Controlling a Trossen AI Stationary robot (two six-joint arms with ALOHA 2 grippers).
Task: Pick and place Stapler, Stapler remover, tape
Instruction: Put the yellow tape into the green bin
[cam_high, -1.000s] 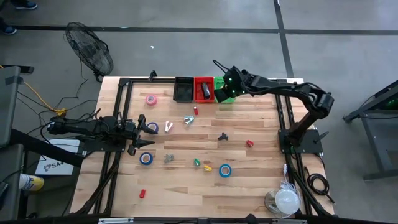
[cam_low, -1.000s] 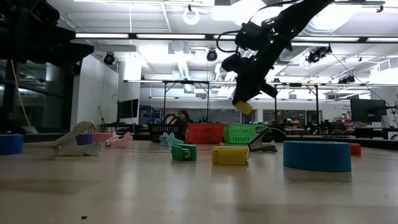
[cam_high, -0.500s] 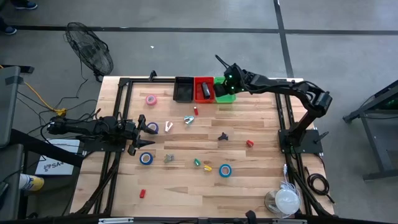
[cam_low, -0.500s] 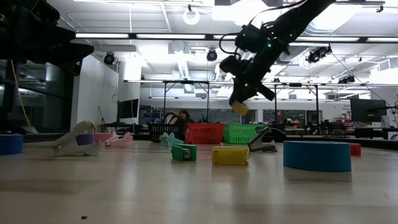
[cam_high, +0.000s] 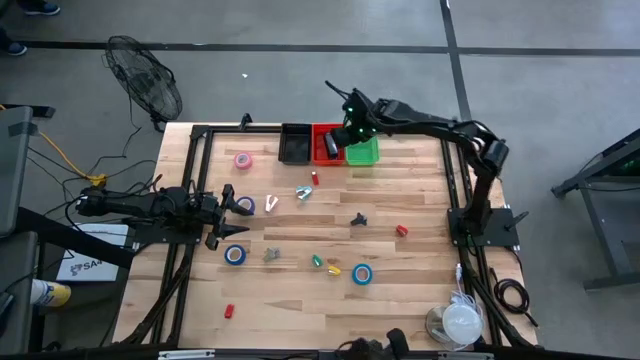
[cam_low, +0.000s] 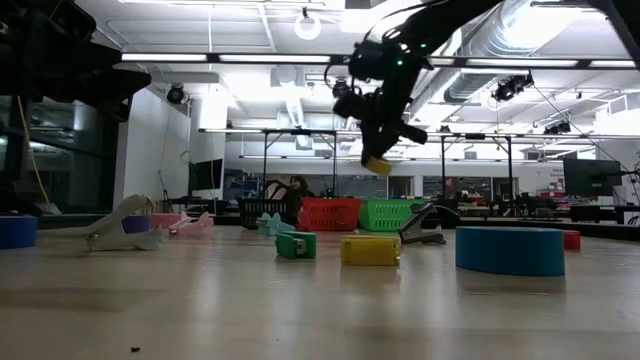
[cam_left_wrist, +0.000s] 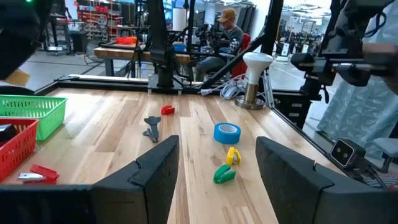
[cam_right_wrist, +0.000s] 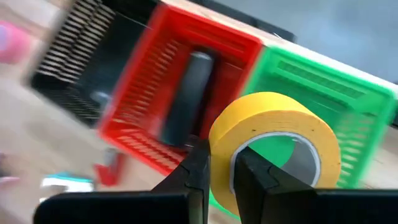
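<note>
My right gripper hangs over the far edge of the table, above the red basket and beside the green basket. It is shut on a yellow tape roll, which the low view shows high above the table. A dark stapler lies in the red basket. My left gripper rests level at the table's left side, open, with nothing between its fingers. My right gripper pinches the wall of the yellow roll between its two fingers, one finger in the roll's hole and the other outside. The fingers slant down from above. The roll is lifted clear and stands on edge beyond the fingertips.
A black basket stands left of the red one. Scattered over the table are a pink tape, blue tapes, a black staple remover and small red, green and yellow pieces. A white lamp-like object sits at the near right.
My right gripper has carried the yellow roll along the far edge toward the table's left and a little up, from over the green basket to over the red one. It has tipped somewhat as it went, and the hold has stayed shut.
</note>
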